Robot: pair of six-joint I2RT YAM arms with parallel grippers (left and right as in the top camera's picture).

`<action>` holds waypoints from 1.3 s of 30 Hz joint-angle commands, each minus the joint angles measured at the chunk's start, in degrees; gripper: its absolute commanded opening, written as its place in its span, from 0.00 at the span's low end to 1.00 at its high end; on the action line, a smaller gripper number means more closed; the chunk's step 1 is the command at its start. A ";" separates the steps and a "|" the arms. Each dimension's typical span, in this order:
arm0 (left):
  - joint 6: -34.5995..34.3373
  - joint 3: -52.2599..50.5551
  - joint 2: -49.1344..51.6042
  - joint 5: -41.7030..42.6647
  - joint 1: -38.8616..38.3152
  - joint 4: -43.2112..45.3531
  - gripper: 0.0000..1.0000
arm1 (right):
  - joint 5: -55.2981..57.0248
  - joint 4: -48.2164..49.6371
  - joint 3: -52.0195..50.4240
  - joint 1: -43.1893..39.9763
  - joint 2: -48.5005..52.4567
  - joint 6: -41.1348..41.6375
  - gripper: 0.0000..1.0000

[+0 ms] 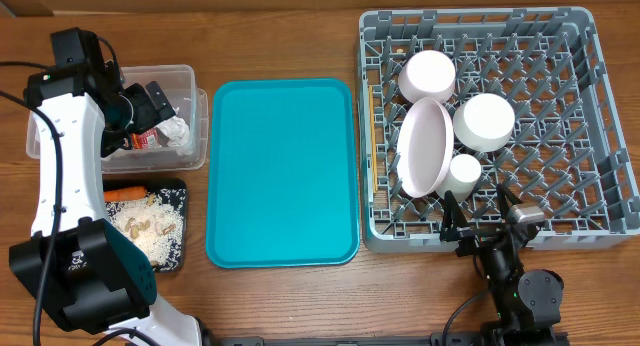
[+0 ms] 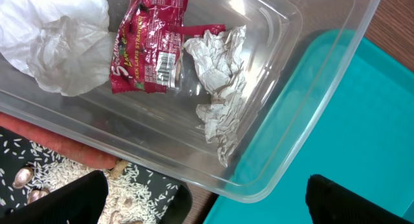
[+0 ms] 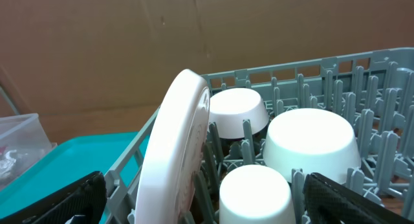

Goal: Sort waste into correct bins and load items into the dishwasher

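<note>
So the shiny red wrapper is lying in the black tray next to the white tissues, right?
Not quite. The shiny red wrapper is lying in the clear tub, not the black tray, next to the white tissues. The left wrist view shows it.

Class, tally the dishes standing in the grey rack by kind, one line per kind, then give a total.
Plate: 1
Bowls: 2
Cup: 1
Total: 4
</note>
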 commanded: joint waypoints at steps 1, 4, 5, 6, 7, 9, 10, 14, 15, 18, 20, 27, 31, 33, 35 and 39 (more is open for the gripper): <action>-0.13 0.09 0.72 0.46 -0.42 0.07 1.00 | 1.44 0.02 -0.59 -0.26 -0.72 -0.61 1.00; -0.13 0.09 0.72 0.46 -0.42 0.07 1.00 | 1.38 0.04 -0.59 -0.24 -0.72 -0.57 1.00; -0.13 0.09 0.72 0.46 -0.42 0.07 0.99 | 1.36 0.04 -0.59 -0.24 -0.72 -0.57 1.00; -0.15 0.09 0.72 0.46 -0.42 0.07 1.00 | 1.36 0.07 -0.59 -0.24 -0.72 -0.57 1.00; -0.13 0.09 0.72 0.46 -0.42 0.07 1.00 | 1.36 0.09 -0.59 -0.24 -0.72 -0.57 1.00; -0.13 0.09 0.72 0.46 -0.42 0.07 1.00 | 1.44 0.09 -0.59 -0.26 -0.72 -0.66 1.00; -0.15 0.09 0.72 0.44 -0.42 0.07 1.00 | 1.64 0.04 -0.59 -0.24 -0.72 -1.44 1.00; -0.13 0.09 0.72 0.46 -0.42 0.07 1.00 | 1.64 0.02 -0.59 -0.26 -0.72 -9.77 1.00; -0.15 0.09 0.72 0.46 -0.42 0.07 1.00 | 1.64 0.02 -0.59 -0.26 -0.72 -12.39 1.00; -0.13 0.09 0.72 0.46 -0.42 0.07 1.00 | 1.90 -0.02 -0.59 -0.26 -0.72 -17.11 1.00; -0.13 0.09 0.72 0.46 -0.42 0.07 1.00 | 2.73 -0.04 -0.59 -0.26 -0.72 -17.07 1.00; -0.15 0.09 0.72 0.46 -0.42 0.07 1.00 | 2.67 -0.02 -0.59 -0.24 -0.72 -15.98 1.00; -0.13 0.09 0.72 0.46 -0.42 0.07 1.00 | 2.67 -0.02 -0.59 -0.44 -0.70 -16.00 1.00; -0.15 0.09 0.72 0.46 -0.42 0.07 1.00 | 2.67 -0.02 -0.59 -0.46 -0.68 -16.00 1.00; -0.13 0.09 0.72 0.46 -0.42 0.07 1.00 | 2.67 -0.02 -0.59 -0.46 -0.68 -16.00 1.00; -0.15 0.09 0.72 0.46 -0.42 0.07 1.00 | 2.67 -0.02 -0.59 -0.46 -0.68 -16.00 1.00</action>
